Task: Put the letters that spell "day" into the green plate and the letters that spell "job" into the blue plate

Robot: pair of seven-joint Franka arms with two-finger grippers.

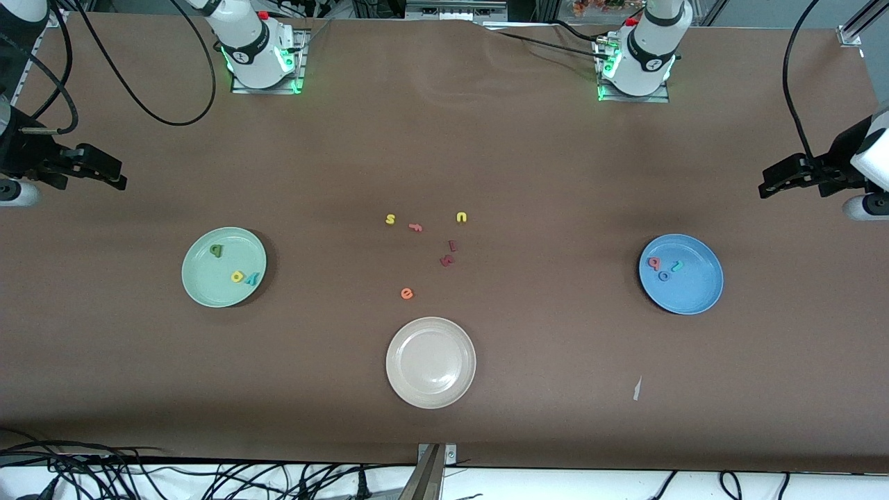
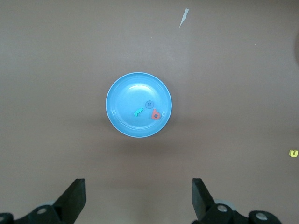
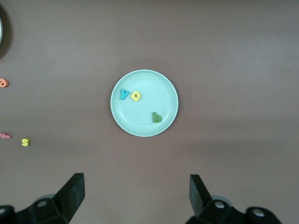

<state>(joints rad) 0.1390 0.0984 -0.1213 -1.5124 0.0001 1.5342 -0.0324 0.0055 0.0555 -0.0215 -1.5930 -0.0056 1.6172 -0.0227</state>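
The green plate (image 1: 208,285) holds an olive-green rounded letter (image 1: 217,251), a yellow rounded letter (image 1: 237,276) and a teal "y" (image 1: 253,278). The right wrist view looks straight down on this plate (image 3: 140,121). In the blue plate (image 1: 694,292) lie a salmon-pink "b" (image 1: 653,262), a blue "o" (image 1: 664,276) and a teal "j" (image 1: 677,265); the left wrist view shows that plate (image 2: 124,100) from above. My right gripper (image 1: 114,177) (image 3: 135,179) hangs high at the right arm's end of the table, open and empty. My left gripper (image 1: 769,182) (image 2: 138,184) hangs high at the left arm's end, also open and empty.
A beige plate (image 1: 430,362) sits mid-table, nearest the front camera. Farther from the camera lie loose letters: yellow "s" (image 1: 390,219), orange "f" (image 1: 415,226), yellow "u" (image 1: 461,217), two dark red ones (image 1: 452,245), orange "e" (image 1: 407,294). A white scrap (image 1: 637,389) lies on the cloth.
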